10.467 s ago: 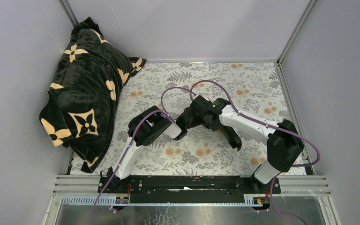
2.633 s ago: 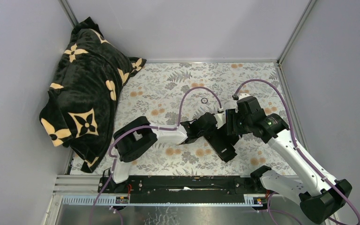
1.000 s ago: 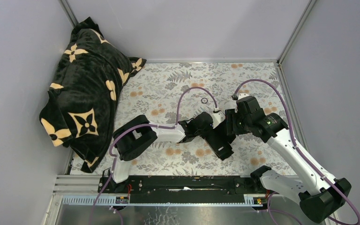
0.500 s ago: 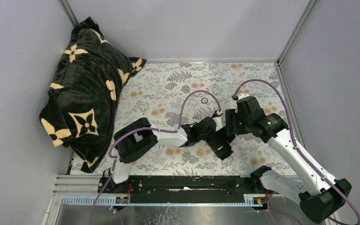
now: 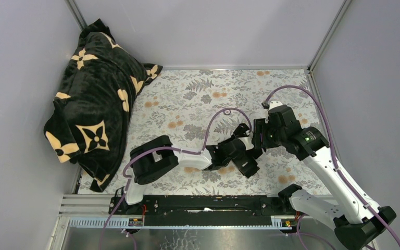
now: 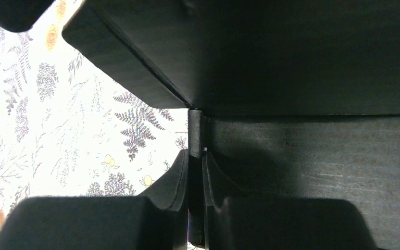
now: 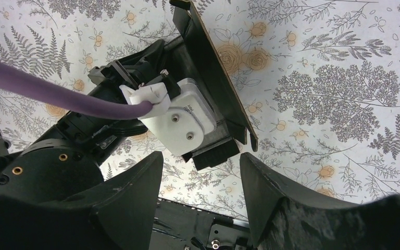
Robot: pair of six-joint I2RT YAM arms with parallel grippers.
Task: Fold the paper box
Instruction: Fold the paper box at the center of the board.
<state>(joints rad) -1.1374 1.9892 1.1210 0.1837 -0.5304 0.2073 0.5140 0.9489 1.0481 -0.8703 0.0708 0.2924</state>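
Observation:
The paper box (image 5: 249, 165) is matte black card, partly folded, at the table's middle right. In the left wrist view its panels (image 6: 302, 62) fill the top and right. My left gripper (image 6: 195, 156) is shut on a thin card edge of the box; in the top view it (image 5: 239, 154) reaches in from the left. My right gripper (image 7: 200, 179) is open and empty, hovering above the left gripper's wrist and the card flap (image 7: 213, 73). In the top view it (image 5: 259, 139) sits just behind and to the right of the box.
A black plush blanket (image 5: 96, 99) with cream flowers is heaped at the back left. A floral cloth (image 5: 187, 94) covers the table. Purple cables (image 5: 224, 112) loop above both arms. The metal rail (image 5: 208, 203) with the arm bases runs along the near edge.
My left gripper has drawn the box slightly nearer and to the left. My right gripper has moved a little back and right, off the box, and has opened.

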